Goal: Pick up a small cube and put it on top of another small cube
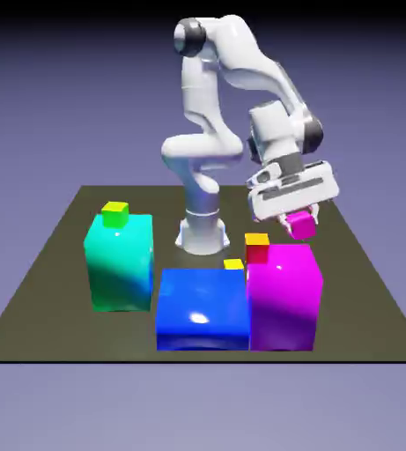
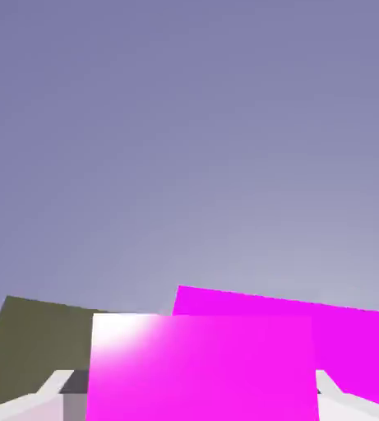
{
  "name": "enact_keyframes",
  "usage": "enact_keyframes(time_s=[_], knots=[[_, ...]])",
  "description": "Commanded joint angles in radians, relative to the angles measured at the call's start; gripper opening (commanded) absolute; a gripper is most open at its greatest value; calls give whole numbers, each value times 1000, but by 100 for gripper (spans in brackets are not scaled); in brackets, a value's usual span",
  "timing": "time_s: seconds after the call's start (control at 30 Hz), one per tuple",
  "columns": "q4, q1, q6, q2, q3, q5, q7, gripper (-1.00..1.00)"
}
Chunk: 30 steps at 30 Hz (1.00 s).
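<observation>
Gripper (image 1: 300,224) closed on tiny glossy magenta cube (image 1: 302,225), held tilted above the large magenta block (image 1: 284,295). Risk: low traverse clips the small orange-topped red cube (image 1: 256,248); releasing tilted (no levelling first) could slide it off its target.

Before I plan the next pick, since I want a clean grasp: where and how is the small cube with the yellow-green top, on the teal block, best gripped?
Probably by two opposite side faces, from above: the small yellow-green-topped cube sits upright on the tall glossy teal block, top uncovered.
</observation>
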Motion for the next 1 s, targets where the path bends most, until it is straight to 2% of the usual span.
enact_keyframes(time_s=[0.0, 0.53, 0.63, 0.7, 0.9, 0.93, 0.97], knots=[[-2, -36, -35, -30, -14, -41, 35, -100], [-62, -616, -581, -488, -229, -663, 593, -100], [-170, -722, -584, -489, -250, -581, 658, -100], [-173, -724, -584, -489, -251, -580, 660, -100], [-272, -761, -343, -349, -253, -618, 685, -100], [-272, -761, -343, -349, -253, -618, 685, 100], [-272, -761, -343, -349, -253, -618, 685, 100]])
